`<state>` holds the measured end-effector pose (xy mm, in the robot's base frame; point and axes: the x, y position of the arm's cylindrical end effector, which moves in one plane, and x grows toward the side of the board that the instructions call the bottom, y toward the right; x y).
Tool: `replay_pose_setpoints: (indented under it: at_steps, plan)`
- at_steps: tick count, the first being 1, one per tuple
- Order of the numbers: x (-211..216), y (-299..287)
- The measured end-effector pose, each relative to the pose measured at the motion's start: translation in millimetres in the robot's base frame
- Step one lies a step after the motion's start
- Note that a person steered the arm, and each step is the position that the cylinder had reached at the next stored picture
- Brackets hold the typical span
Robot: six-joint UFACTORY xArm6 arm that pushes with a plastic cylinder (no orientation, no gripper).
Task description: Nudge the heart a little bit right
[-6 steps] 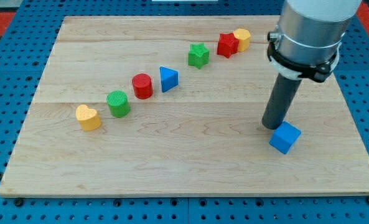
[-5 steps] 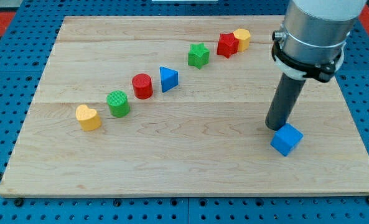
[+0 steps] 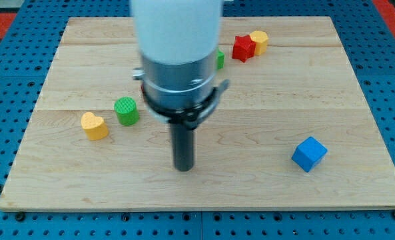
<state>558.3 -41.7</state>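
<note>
Here the yellow heart point(image 3: 94, 125) is seen lying near the view's left edge of the wooden board point(image 3: 357, 87), roughly at mid-height, with the green cylinder point(image 3: 126, 111) just beside it, up and toward the view's right, a narrow gap being left between the two. My tip point(image 3: 183, 167) is set down on the board well to the view's right of the heart and slightly lower in the view, with bare wood between them; no block is touched by it. No pincer is carried by this arm, only the straight dark rod, so nothing is clamped and no open or closed state can be told. The middle of the view is largely covered by the arm's pale, blurred body and its grey collar, and whatever lies behind them cannot be made out. Only a green sliver of the green block point(image 3: 220, 59) is shown at the arm's right edge, its shape being hidden. Further toward the view's top right, the red star-like block point(image 3: 243, 48) and the yellow block point(image 3: 258, 41) are found touching one another, the yellow one lying behind and to the right. The blue cube point(image 3: 309, 154) is placed alone near the view's lower right, well apart from the tip and from every other block.
</note>
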Motion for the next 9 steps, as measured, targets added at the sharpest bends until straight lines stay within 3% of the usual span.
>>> replay_pose_setpoints:
  at_steps: [6, 8, 9]
  plan:
    - [18.5, -99.7]
    - [-18.3, -166.2]
    - [-44.4, -166.7]
